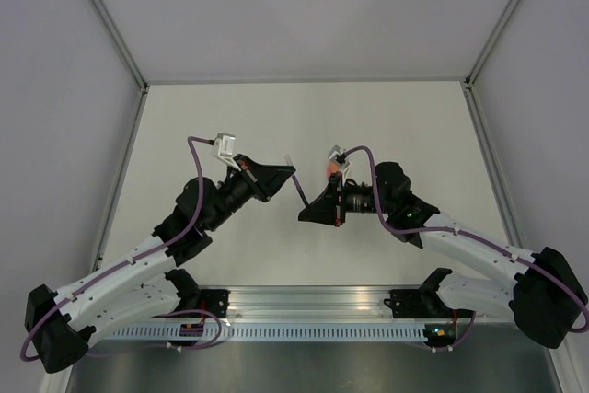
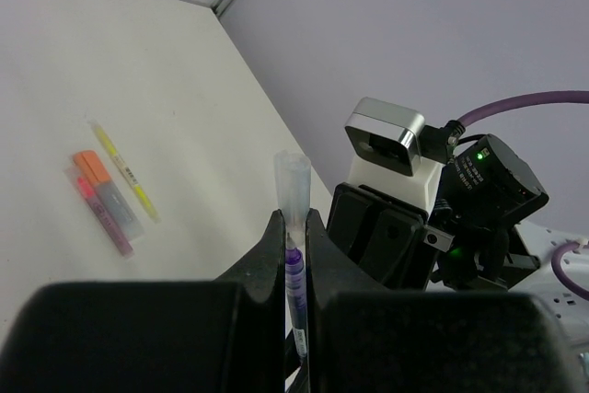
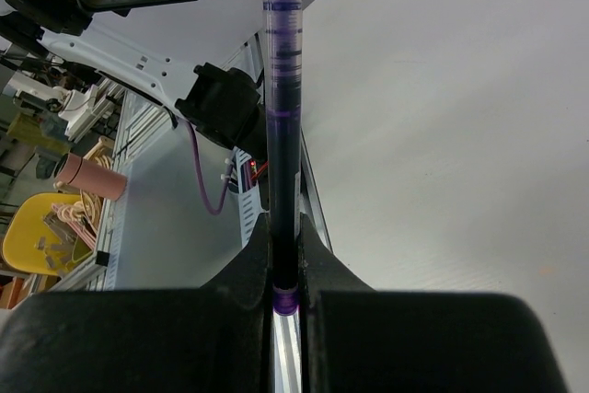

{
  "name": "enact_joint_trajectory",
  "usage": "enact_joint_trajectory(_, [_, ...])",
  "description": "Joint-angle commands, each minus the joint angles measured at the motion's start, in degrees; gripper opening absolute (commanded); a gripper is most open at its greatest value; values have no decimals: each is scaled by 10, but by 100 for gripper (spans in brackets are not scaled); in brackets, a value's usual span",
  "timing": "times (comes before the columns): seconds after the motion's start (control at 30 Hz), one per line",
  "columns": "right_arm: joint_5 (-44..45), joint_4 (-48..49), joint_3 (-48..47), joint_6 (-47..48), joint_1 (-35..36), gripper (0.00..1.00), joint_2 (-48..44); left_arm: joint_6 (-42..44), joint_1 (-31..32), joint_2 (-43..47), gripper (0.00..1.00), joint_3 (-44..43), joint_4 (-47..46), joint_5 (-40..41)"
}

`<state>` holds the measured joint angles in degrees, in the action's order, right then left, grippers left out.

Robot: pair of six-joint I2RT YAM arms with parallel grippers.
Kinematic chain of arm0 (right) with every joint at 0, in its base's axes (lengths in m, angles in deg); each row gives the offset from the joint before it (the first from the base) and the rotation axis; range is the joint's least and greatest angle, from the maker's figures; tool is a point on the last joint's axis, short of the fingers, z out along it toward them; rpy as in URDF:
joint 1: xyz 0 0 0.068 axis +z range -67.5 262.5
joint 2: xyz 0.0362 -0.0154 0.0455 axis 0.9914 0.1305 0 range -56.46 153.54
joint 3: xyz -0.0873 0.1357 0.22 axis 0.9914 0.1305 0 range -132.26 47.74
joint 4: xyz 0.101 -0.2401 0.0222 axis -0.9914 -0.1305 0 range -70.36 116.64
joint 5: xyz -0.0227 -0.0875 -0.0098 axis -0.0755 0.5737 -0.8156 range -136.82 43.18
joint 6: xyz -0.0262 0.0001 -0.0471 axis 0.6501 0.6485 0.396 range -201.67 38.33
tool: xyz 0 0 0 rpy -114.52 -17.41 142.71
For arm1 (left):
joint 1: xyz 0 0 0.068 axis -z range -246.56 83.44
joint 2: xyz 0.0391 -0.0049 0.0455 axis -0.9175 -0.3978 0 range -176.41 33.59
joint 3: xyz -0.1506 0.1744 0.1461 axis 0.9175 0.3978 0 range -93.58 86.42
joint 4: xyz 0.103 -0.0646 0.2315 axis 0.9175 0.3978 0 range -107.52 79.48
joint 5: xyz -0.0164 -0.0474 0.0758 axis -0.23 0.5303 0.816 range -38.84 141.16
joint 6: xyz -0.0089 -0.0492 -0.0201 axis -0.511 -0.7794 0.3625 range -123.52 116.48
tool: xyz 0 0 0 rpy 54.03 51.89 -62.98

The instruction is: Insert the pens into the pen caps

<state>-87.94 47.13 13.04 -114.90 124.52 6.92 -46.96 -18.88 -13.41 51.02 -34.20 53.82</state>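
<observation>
My right gripper (image 1: pixel 304 215) (image 3: pixel 283 238) is shut on the rear end of the dark purple pen (image 3: pixel 282 89) (image 1: pixel 301 194), which points at the left gripper. My left gripper (image 1: pixel 289 172) (image 2: pixel 294 224) is shut on a pale translucent pen cap (image 2: pixel 293 181) that juts past its fingertips. The purple pen (image 2: pixel 294 283) runs between the left fingers with its tip inside that cap. Farther off on the table lie a pale yellow pen (image 2: pixel 124 172), a red-pink pen (image 2: pixel 99 211) and an orange and greyish marker, side by side; they show as a pink spot (image 1: pixel 329 168) in the top view.
The two grippers face each other above the white table (image 1: pixel 405 126), close together. The right arm's wrist camera (image 2: pixel 386 140) sits just beyond the left fingertips. A metal rail (image 1: pixel 313 306) runs along the near edge, and grey walls (image 1: pixel 55 89) enclose the table.
</observation>
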Motion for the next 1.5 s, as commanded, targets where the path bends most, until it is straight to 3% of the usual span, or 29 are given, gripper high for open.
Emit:
enact_joint_trajectory(0.0, [21,39,-5,10,3,0,-17,8,5,0,2,8,17,-55])
enact_joint_trajectory(0.5, [40,3,-11,35,3,0,-30,33,5,18,2,-10,87,-56])
enact_joint_trajectory(0.67, [39,8,-10,31,3,0,-27,15,5,22,2,1,73,-60])
enact_joint_trajectory(0.8, [35,17,-7,26,3,0,-24,-19,5,14,2,28,-3,-101])
enact_joint_trajectory(0.87, [32,20,-8,26,3,0,-21,-22,6,3,9,31,-13,-128])
enact_joint_trajectory(0.93, [25,22,-8,24,3,0,-18,-21,5,-1,22,23,-12,-134])
enact_joint_trajectory(1.0, [18,24,-9,21,3,0,-16,-20,5,1,35,17,-6,-128])
enact_joint_trajectory(1.1, [10,26,-7,19,3,0,-16,-15,5,7,48,5,10,-107])
enact_joint_trajectory(1.3, [-4,27,-10,18,5,0,-16,5,6,1,65,-31,54,-60])
enact_joint_trajectory(1.47, [-10,27,-11,17,6,0,-17,22,5,-7,71,-70,104,-29])
